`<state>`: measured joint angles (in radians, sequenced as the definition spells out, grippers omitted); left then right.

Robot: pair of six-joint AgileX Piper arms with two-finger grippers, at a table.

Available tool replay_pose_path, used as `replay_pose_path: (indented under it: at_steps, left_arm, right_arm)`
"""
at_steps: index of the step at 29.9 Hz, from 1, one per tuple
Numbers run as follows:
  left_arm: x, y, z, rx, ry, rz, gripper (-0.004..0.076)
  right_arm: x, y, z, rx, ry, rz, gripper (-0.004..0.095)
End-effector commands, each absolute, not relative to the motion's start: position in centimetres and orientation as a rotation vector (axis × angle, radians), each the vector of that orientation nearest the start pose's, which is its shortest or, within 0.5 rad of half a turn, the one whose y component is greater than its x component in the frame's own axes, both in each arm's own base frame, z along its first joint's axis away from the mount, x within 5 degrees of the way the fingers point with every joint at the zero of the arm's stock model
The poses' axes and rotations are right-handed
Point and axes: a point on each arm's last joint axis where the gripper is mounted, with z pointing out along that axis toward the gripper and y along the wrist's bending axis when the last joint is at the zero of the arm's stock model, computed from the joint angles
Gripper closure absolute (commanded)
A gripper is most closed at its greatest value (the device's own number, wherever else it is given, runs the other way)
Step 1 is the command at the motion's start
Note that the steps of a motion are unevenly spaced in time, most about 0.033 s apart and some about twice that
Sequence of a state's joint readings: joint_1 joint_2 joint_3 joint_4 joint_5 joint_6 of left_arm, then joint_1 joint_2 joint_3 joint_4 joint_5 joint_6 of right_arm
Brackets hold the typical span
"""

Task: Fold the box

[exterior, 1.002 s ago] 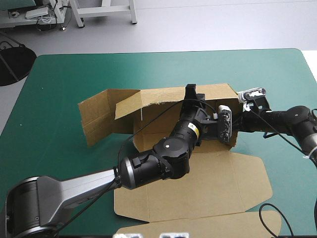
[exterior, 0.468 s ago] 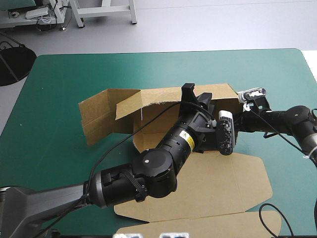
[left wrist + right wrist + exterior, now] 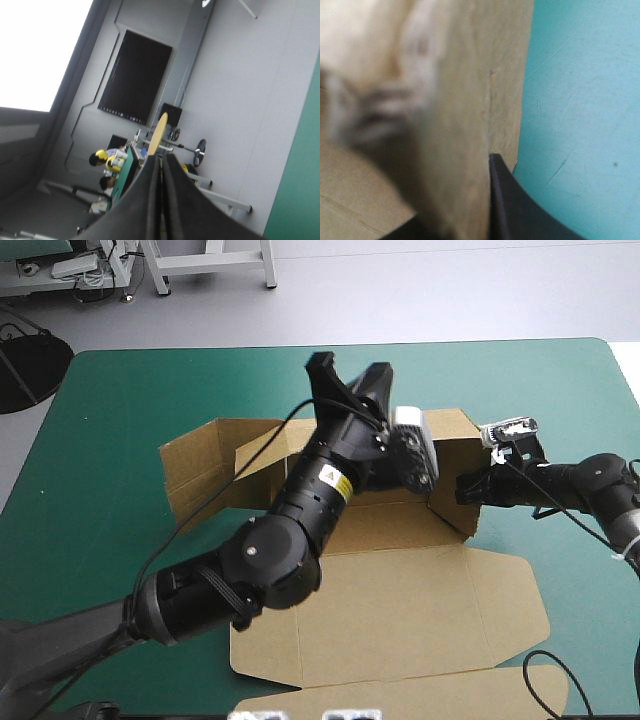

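Observation:
The brown box [image 3: 400, 600] lies mid-table with its back wall [image 3: 455, 430] and right wall raised, a side flap [image 3: 195, 475] spread out to the left and the lid flat toward the front. My left gripper [image 3: 348, 375] is raised high above the back wall, fingers shut and holding nothing; its wrist view looks level into the room past the fingertips [image 3: 162, 159]. My right gripper [image 3: 468, 485] is at the box's right wall, shut on the board. In the right wrist view that wall [image 3: 470, 100] fills the space between the fingers [image 3: 512, 210].
The teal-green cover [image 3: 150, 390] shows bare along the far side and to the right of the box [image 3: 580, 100]. The lid's tuck flap [image 3: 520, 690] reaches close to the table's front edge.
My left arm has lifted out of the box, swinging its gripper up and toward the far side. The right gripper has stayed on the right wall.

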<state>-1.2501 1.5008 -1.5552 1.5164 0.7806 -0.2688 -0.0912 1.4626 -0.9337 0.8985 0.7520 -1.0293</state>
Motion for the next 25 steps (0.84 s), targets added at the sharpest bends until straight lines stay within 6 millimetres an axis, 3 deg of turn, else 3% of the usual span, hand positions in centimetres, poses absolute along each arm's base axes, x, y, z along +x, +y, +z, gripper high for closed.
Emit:
replay_pose_path:
  at_steps: [1, 7, 12, 25]
  left_arm:
    - [18.0, -24.8, 51.1, 0.922, 1.099, 0.556, 0.0733]
    - [21.9, -19.0, 53.1, 0.714, 1.309, 0.520, 0.0733]
    - [23.5, -14.4, 53.6, 0.572, 1.422, 0.501, 0.0733]
    - [27.4, -2.9, 51.3, 0.100, 1.817, 0.295, 0.0732]
  right_arm:
    - [28.2, 2.6, 26.0, -0.505, 2.408, 0.610, 0.0915]
    - [28.2, 2.6, 26.0, -0.488, 2.412, 0.613, 0.0914]
    - [28.2, 2.6, 26.0, -0.480, 2.414, 0.614, 0.0914]
    - [28.1, 2.6, 26.0, -0.461, 2.423, 0.627, 0.0913]
